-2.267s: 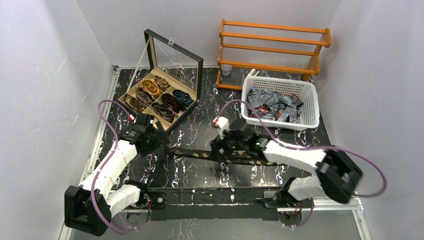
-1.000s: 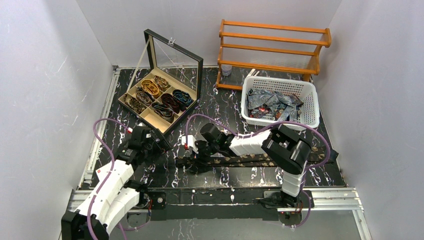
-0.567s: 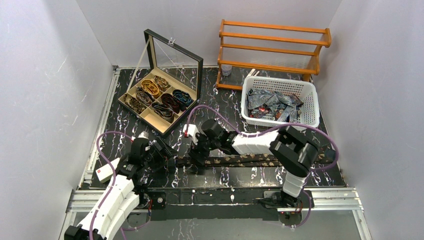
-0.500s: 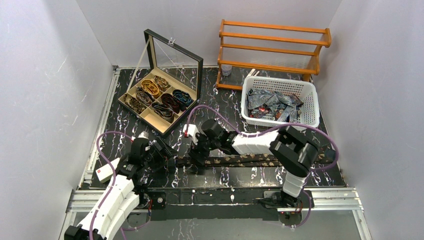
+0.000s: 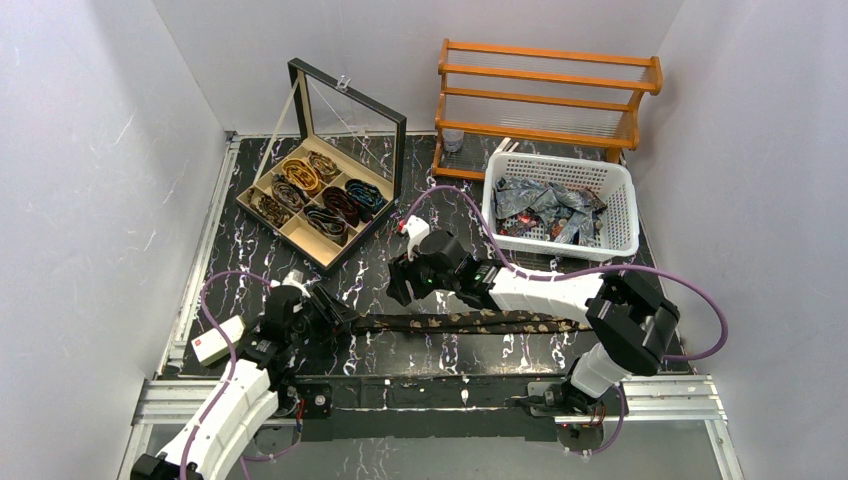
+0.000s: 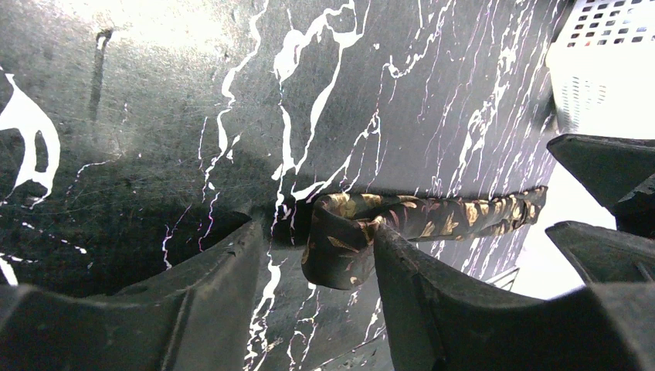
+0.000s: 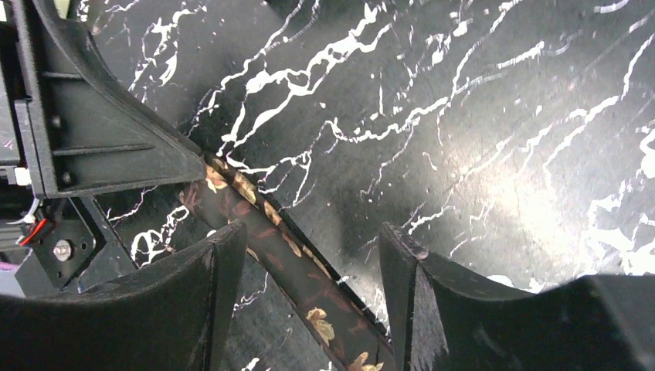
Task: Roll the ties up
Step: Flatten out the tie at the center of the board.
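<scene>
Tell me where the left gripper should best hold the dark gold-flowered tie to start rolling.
Probably its folded-over end, by the left gripper, from above, one finger on each side. The tie lies flat and straight; only that end is doubled, giving something to pinch.

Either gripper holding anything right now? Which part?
Nothing looks clamped. The left gripper is open, its fingers straddling the folded end of the tie; the right gripper is open above the strip.
</scene>
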